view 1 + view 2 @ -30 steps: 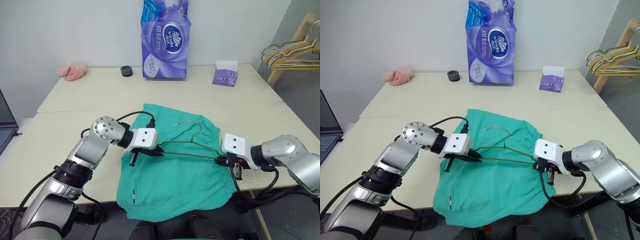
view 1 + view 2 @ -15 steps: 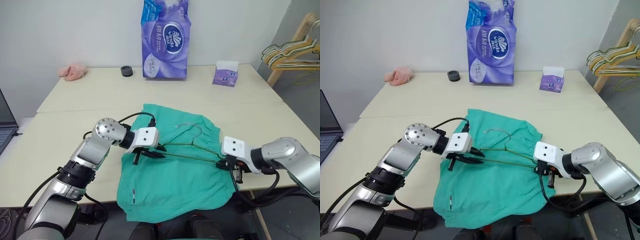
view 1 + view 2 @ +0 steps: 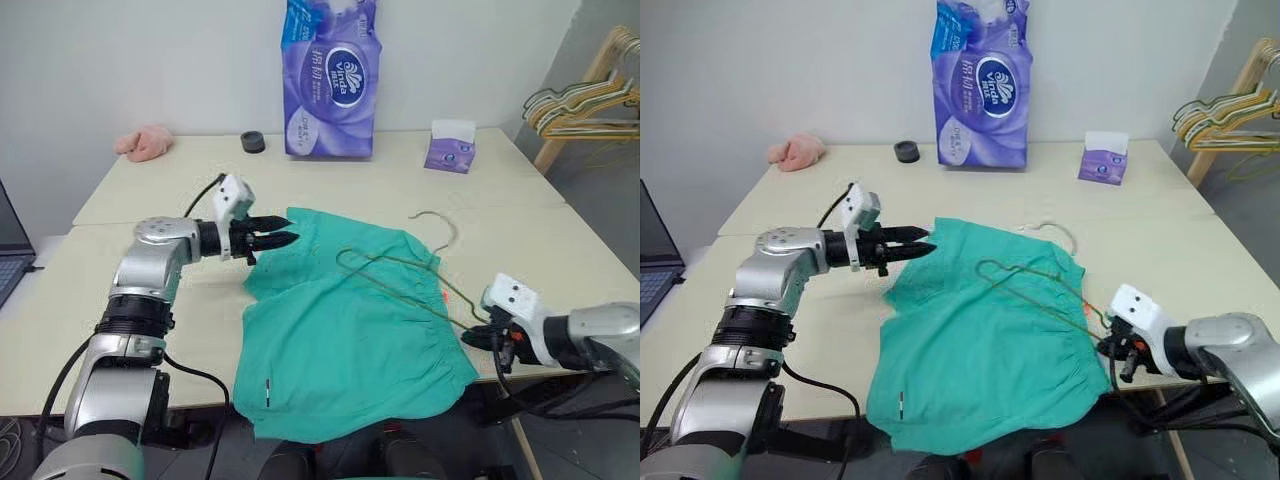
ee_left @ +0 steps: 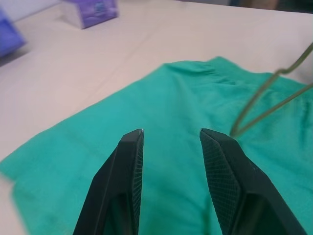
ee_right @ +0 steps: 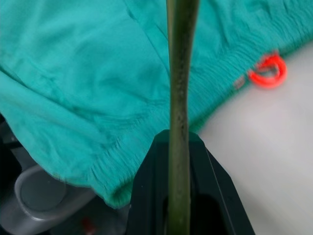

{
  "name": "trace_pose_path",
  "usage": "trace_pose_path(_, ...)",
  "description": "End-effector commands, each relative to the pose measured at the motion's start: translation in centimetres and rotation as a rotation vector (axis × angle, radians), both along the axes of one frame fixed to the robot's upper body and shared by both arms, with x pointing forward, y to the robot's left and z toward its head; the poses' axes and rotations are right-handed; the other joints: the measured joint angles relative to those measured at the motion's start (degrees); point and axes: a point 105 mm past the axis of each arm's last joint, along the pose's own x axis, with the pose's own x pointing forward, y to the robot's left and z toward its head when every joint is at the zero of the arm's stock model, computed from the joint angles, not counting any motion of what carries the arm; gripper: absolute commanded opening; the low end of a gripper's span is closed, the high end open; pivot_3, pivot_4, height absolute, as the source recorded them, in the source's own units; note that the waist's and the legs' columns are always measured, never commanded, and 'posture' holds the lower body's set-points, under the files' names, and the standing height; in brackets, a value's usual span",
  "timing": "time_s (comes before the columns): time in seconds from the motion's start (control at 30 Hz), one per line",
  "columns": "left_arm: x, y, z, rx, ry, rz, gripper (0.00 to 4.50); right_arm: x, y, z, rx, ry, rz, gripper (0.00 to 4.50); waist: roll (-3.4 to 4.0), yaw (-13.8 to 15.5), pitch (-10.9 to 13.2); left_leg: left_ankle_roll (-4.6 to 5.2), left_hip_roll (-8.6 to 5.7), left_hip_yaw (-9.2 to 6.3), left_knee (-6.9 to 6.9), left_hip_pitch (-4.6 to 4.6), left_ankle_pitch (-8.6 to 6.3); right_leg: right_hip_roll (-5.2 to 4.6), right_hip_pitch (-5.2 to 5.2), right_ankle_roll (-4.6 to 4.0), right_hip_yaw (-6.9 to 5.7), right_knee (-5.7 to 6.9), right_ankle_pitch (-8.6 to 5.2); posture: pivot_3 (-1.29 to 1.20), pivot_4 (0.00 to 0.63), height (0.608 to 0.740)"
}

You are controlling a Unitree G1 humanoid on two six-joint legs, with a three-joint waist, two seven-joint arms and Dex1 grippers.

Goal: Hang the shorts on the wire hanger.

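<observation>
Above the table (image 3: 120,300), the wire hanger (image 3: 400,275) sits pinched in the right fingers (image 3: 478,338).

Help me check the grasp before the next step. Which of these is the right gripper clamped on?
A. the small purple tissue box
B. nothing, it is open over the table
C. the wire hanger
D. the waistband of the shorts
C. The right gripper is shut on the wire hanger, whose wire runs straight out between its fingers in the right wrist view, above the shorts.
</observation>
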Motion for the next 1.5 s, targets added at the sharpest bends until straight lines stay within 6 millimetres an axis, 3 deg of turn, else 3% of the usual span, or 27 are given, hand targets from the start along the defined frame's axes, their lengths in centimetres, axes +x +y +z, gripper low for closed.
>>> trace_pose_path(0.03,-1.5,-1.5,0.4,-0.043,0.022,-0.106,1.93,-0.8,-3.0,0.7,0.031,-0.018,-0.178,0.0,-0.03,0.2,0.0,0.0,-0.01,0.0,0.0,-0.02,0.0,-0.01,0.0,0.02,0.0,-0.01,0.01,-0.17,0.068,0.74)
trace_pose_path(0.13,-4.0,-3.2,-1.1,-0.05,0.128,-0.237,1.93,-2.4,-5.2,-0.1,0.063,0.015,-0.329,0.0,-0.01,0.4,0.0,0.01,-0.03,0.01,-0.05,-0.02,-0.02,-0.04,0.01,0.02,0.02,-0.05,0.01,-0.19,0.07,0.74)
trace_pose_path(0.33,-8.1,-5.0,-2.1,-0.025,0.226,-0.453,1.93,-6.0,-7.2,-2.3,0.124,0.107,-0.54,0.0,0.0,-0.2,0.0,0.0,0.03,0.03,-0.03,0.05,0.0,0.01,0.04,0.03,0.04,0.01,0.0,-0.22,0.071,0.74)
trace_pose_path(0.53,-6.0,-5.4,-1.0,0.052,0.036,-0.403,1.93,-7.2,-6.8,-3.3,0.165,0.158,-0.578,0.0,0.33,-1.3,-0.2,0.01,0.06,0.18,0.0,0.19,0.02,0.09,0.19,0.32,0.16,-0.04,-0.17,-0.22,0.067,0.74)
trace_pose_path(0.77,-4.8,-6.1,-0.3,0.09,-0.117,-0.386,1.93,-6.7,-5.4,-3.2,0.195,0.188,-0.508,0.0,0.34,-1.5,-0.2,0.03,0.05,0.19,-0.05,0.16,0.0,0.1,0.15,0.33,0.18,-0.06,-0.17,-0.2,0.063,0.74)
trace_pose_path(1.2,-5.8,-5.0,-1.0,0.11,-0.106,-0.42,1.93,-5.9,-4.0,-2.3,0.24,0.221,-0.42,0.0,0.33,-1.4,-0.3,0.03,0.05,0.16,-0.04,0.13,0.0,0.1,0.14,0.34,0.15,-0.06,-0.17,-0.18,0.061,0.74)
trace_pose_path(1.5,-4.8,-4.3,-0.6,0.113,-0.118,-0.39,1.93,-5.3,-3.1,-2.9,0.268,0.334,-0.37,0.0,0.33,-1.3,-0.2,0.03,0.04,0.16,-0.02,0.12,0.0,0.1,0.15,0.35,0.14,-0.08,-0.16,-0.18,0.062,0.74)
